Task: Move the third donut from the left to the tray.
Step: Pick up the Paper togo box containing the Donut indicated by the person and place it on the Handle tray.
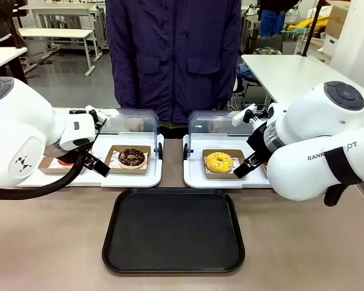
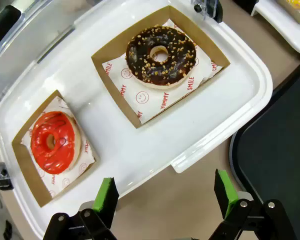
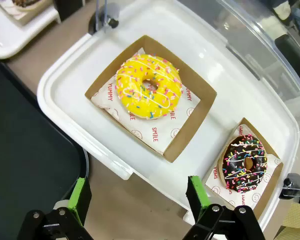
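The right gripper (image 3: 138,196) has its green pads (image 3: 81,194) spread wide with nothing between them; they hang above the near rim of the right white tray (image 3: 65,82), short of the yellow donut (image 3: 149,86). The left gripper (image 2: 165,194) is likewise spread and empty, above the near edge of the other white tray (image 2: 230,95).

The yellow donut sits in its cardboard holder (image 3: 197,107) on the right white tray, just beyond the far rim of the black tray (image 1: 173,233). The step in hand looks like the approach, with nothing gripped yet. The next move probably calls for the right gripper to go forward and down and close on the donut or a wall of its holder, then lift it over the white rim and bring it back onto the black tray.

The icing is glossy and bright, flecked with coloured sprinkles and thin white lines, and likely soft enough to mark under the pads. The holder is a shallow square of stiff brown card, lined with printed white paper (image 3: 155,132). The black tray is flat and matt, with rounded corners and a raised rim; the white tray is smooth plastic with a clear lid (image 1: 209,124) raised behind it. A sprinkled chocolate donut (image 3: 245,162) lies beside the yellow one, apart from it.
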Available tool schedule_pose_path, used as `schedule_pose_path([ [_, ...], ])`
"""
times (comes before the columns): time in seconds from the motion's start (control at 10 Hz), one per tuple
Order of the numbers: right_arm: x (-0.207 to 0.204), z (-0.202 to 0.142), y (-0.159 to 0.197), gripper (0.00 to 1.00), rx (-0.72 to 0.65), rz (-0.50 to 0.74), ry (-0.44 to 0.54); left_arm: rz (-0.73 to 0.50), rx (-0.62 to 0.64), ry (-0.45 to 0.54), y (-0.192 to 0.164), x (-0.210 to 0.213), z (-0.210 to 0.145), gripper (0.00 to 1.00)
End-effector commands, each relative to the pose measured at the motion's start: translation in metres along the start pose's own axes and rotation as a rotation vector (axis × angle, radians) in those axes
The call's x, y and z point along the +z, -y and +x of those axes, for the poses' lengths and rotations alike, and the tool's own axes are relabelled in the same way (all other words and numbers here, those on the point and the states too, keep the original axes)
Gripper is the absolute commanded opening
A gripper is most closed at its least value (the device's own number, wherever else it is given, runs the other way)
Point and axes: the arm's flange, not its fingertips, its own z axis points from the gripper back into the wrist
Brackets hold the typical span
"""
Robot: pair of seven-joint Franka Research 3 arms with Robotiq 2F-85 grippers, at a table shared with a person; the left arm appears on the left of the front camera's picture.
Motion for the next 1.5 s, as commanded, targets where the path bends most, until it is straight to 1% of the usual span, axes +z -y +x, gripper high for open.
schedule_pose_path([
  [0.0, 0.0, 0.0, 0.0, 1.0, 0.0, 0.0, 0.0, 0.0, 0.0, 0.0, 0.0, 0.0, 0.0, 1.0],
  [0.9, 0.0, 0.0, 0.0, 1.0, 0.001, 0.0, 0.0, 0.0, 0.001, 0.0, 0.0, 0.0, 0.0, 1.0],
  [1.0, 0.021, 0.009, 0.02, 1.0, 0.009, 0.009, -0.006, -0.091, 0.009, -0.008, -0.017, 0.015, 0.013, 1.0],
  [1.1, 0.045, 0.016, 0.048, 1.0, -0.013, 0.029, 0.021, -0.165, 0.02, 0.003, -0.045, 0.037, 0.025, 1.0],
  [1.2, 0.071, 0.013, 0.083, 1.0, -0.016, 0.067, 0.049, -0.253, 0.006, 0.004, -0.073, 0.061, 0.029, 1.0],
  [1.3, 0.092, 0.004, 0.123, 1.0, -0.021, 0.123, 0.078, -0.337, -0.021, 0.014, -0.102, 0.078, 0.028, 1.0],
  [1.4, 0.111, -0.014, 0.166, 1.0, -0.049, 0.192, 0.139, -0.426, -0.084, 0.034, -0.139, 0.095, 0.019, 1.0],
])
